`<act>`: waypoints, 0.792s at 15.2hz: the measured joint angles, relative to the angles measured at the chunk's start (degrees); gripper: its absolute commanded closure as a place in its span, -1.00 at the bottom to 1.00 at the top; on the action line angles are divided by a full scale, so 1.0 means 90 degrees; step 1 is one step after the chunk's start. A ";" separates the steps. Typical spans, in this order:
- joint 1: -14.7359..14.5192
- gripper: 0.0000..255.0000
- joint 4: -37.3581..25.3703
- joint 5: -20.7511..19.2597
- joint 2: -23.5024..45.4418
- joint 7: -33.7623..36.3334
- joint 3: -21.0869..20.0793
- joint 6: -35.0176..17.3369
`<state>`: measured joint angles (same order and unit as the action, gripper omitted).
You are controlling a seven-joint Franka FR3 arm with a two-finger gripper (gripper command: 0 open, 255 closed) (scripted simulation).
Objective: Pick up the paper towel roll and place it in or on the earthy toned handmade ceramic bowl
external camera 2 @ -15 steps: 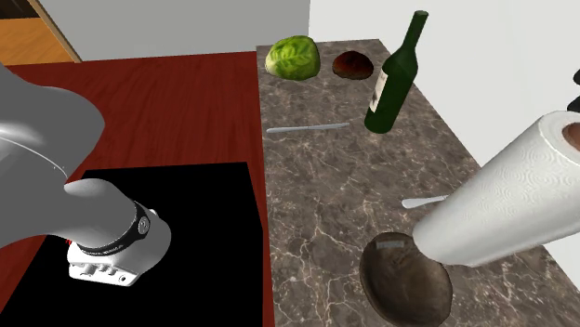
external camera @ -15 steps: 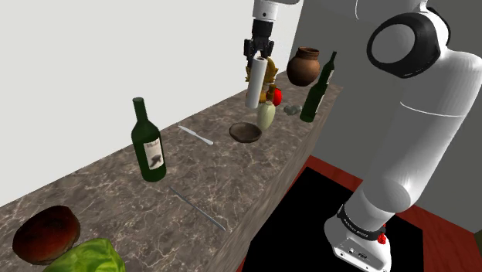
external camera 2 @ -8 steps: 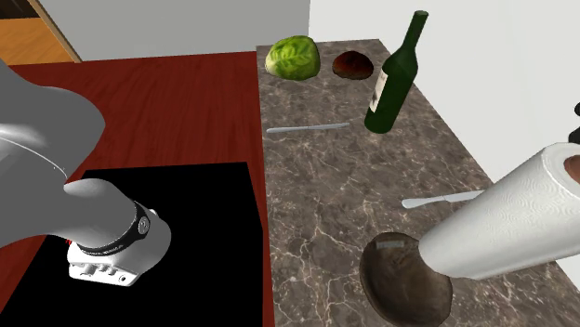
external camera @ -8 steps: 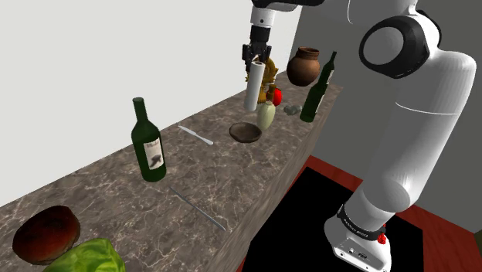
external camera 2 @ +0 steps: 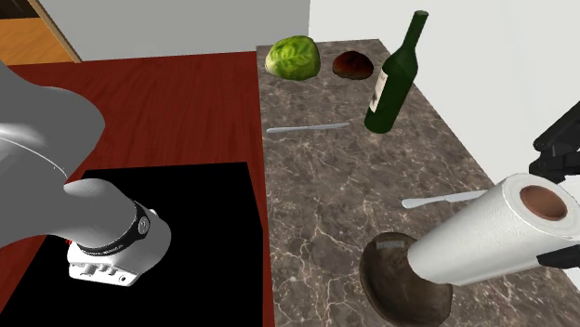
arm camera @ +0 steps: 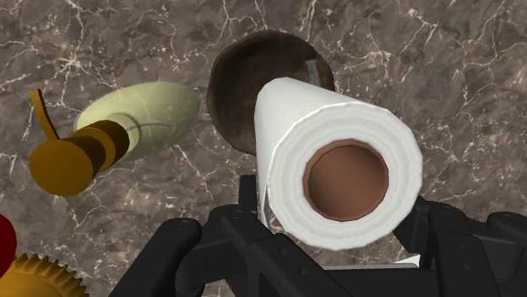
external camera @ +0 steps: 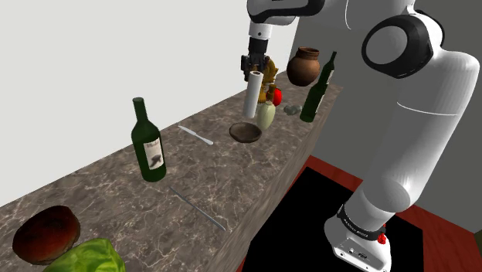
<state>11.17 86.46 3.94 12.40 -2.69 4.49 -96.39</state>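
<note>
Brown and grey marble-look stone is seen all along the long kitchen counter [external camera: 201, 166], with a plain white wall behind it. Over its far end the big white robot arm [external camera: 421, 116] is stretched. A white paper towel roll [external camera: 252, 94], with a brown cardboard tube in its middle, is held up in the air, almost upright, above the round dark brown ceramic bowl [external camera: 246, 133]. No touch between them is seen.

The roll is judged to be light and soft, so it can be squashed by a hard squeeze. It is not slippery and not easily broken. Its top end is clasped by the black two-finger gripper [external camera: 254, 68], with the fingers closed against the roll's sides. A long roll held at one end can swing, so a hold nearer the middle is thought steadier.

Part of the bowl is covered by the roll in the wrist view, and the fingertips are hidden behind the paper. How high the roll's lower end hangs over the bowl cannot be told.
</note>
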 measured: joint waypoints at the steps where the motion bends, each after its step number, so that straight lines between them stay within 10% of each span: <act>1: 0.0000 1.00 0.0122 -0.0001 -0.0026 -0.0009 0.0001 -0.0096; 12: -0.0013 1.00 0.0964 0.0018 0.0051 -0.0053 -0.0009 -0.1013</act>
<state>11.06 95.14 4.10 12.87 -3.16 4.41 -105.51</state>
